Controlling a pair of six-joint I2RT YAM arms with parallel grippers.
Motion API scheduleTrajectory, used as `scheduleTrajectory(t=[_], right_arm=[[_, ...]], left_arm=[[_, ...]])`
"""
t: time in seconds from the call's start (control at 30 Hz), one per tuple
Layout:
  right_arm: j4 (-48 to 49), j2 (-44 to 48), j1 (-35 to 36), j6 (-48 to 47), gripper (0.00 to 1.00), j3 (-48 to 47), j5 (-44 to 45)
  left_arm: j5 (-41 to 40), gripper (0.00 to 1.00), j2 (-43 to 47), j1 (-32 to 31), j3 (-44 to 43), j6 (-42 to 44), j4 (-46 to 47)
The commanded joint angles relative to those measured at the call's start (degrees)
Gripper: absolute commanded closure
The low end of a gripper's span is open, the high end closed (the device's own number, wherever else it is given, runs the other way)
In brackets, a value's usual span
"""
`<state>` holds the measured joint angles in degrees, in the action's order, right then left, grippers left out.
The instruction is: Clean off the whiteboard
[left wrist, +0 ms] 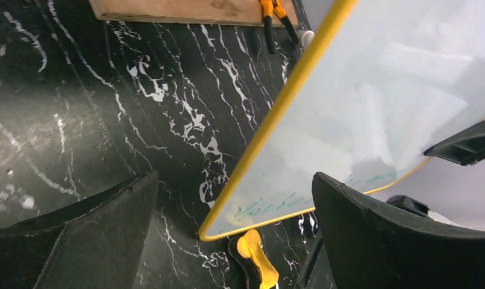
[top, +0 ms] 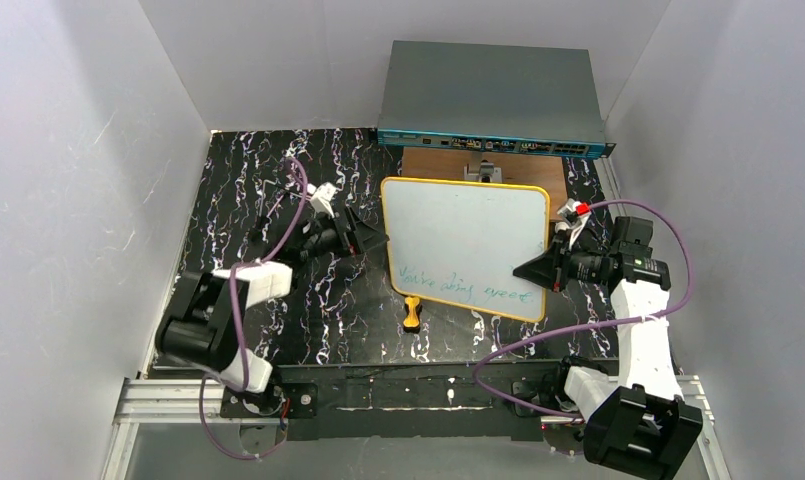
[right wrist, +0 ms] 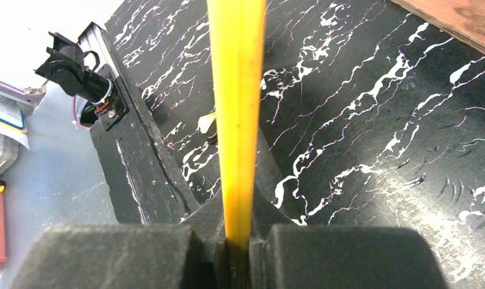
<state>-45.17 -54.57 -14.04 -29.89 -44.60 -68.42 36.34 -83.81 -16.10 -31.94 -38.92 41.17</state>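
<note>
**The whiteboard (top: pixel 465 245) was clamped by the right gripper (top: pixel 526 270), and the left gripper (top: pixel 375 237) was spread wide beside it.**
The board was held over the tabletop (top: pixel 238 180), between its middle and right edge, with the yellow right rim pinched in the right gripper's narrow jaws. Nothing was gripped by the left gripper, just beside the left rim. Green writing (top: pixel 465 285) was seen along the near edge, and a yellow-and-black eraser (top: pixel 411 314) lay by the near-left corner.
</note>
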Motion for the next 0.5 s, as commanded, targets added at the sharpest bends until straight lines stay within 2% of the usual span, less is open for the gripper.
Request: scheduleTrajectory(t=[0.0,0.13,0.23,0.37,0.47], right_arm=[[1.0,-0.7,1.0,-0.3,0.99,-4.6,-10.4],[2.0,-1.5,1.5,0.8,0.99,-4.7,-10.7],[2.5,-2.0,1.8,1.2,0.99,-4.9,-10.8],[2.8,-2.4,2.0,1.5,0.99,-5.0,-10.7],[3.0,-2.6,2.1,1.6,0.99,-5.0,-10.6]], left_arm=[[12.3,0.02,-7.7,0.7,-3.3,-3.8,17.5],[16.2,0.02,-15.8,0.6,-3.3,-12.2,34.5],[18.6,0.03,-20.3,0.4,-4.0,-16.7,42.4],[21.0,0.07,-22.9,-1.1,-5.3,-19.3,47.2],[22.1,0.16,-22.8,-1.9,-6.2,-19.6,47.3]])
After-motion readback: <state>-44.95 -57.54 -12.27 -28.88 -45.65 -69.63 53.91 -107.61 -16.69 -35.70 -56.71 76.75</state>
